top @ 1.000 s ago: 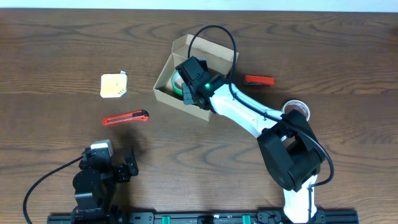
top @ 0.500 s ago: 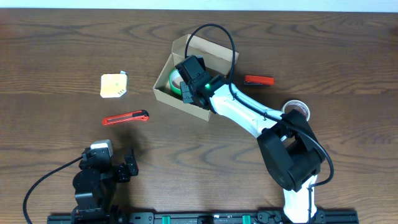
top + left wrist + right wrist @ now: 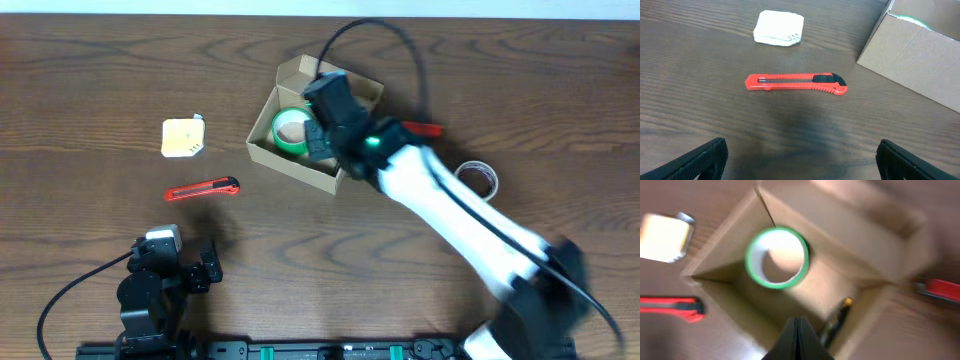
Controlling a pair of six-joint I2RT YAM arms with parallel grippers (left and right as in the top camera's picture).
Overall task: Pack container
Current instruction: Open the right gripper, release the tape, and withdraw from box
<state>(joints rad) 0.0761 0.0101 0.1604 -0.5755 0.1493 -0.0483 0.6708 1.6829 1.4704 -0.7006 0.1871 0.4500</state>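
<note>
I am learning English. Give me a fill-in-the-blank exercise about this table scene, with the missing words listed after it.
The tape roll inside the container has a ____ edge.
The red utility knife lies ____ the container (inside/outside).
The left gripper stands ____ (open/shut), holding nothing.
The right gripper is above the container, its fingers ____ (open/shut).
Missing words: green; outside; open; shut.

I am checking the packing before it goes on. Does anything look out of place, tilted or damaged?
Nothing stands out. The green tape roll lies inside the open box, and a red cutter lies flat on the table beside it, not touching. Nothing looks spilled or torn.
</note>
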